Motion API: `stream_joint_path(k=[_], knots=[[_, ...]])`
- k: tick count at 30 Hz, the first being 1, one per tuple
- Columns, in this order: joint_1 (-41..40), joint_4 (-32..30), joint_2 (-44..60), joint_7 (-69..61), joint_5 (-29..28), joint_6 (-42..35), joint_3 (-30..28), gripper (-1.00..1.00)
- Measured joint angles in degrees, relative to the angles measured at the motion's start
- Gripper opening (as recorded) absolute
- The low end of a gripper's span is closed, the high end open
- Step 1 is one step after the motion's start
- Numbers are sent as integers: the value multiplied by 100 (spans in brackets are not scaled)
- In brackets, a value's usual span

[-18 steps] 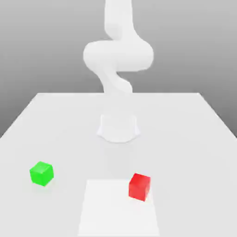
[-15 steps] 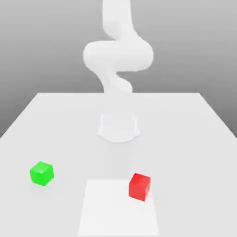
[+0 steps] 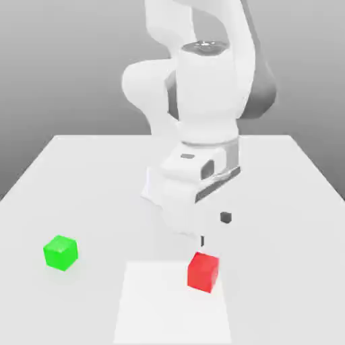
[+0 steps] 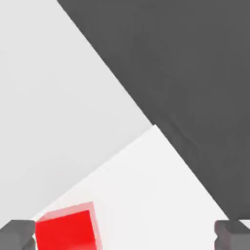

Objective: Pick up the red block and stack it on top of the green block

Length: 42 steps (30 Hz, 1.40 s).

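Half a second on, we see the white arm swung forward and down, its hand now hanging just above the red block (image 3: 203,271), where earlier frames showed only the arm's upright column at the back of the table (image 3: 81,175). Both blocks sit exactly where they were: the red one on the edge of a paler square patch (image 3: 162,303) near the table's front, the green block (image 3: 60,253) well apart toward the exterior view's left. Our gripper (image 4: 125,235) has its fingers spread wide, holding nothing; in the hand view the red block (image 4: 66,230) lies close beside one fingertip (image 4: 17,233), not centred in the gap. We judge this the approach to the pick: the hand wants a small sideways correction before it descends and closes.
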Motion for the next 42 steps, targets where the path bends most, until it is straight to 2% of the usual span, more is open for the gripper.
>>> stream_joint_path(k=[4,11,12,19,24,29,35,42], knots=[[41,-64,589,-341,81,478,46,0],[-321,66,1623,-847,766,1343,570,0],[-378,74,1706,-879,811,1413,639,-100],[-383,73,1692,-866,790,1391,638,-100],[-202,-4,1031,-525,304,842,335,-100],[-256,-127,336,-244,-67,251,279,-100],[-1379,-60,-126,-1159,-437,-214,-560,-100],[-2699,46,-460,-2423,-987,-621,-1899,-100]])
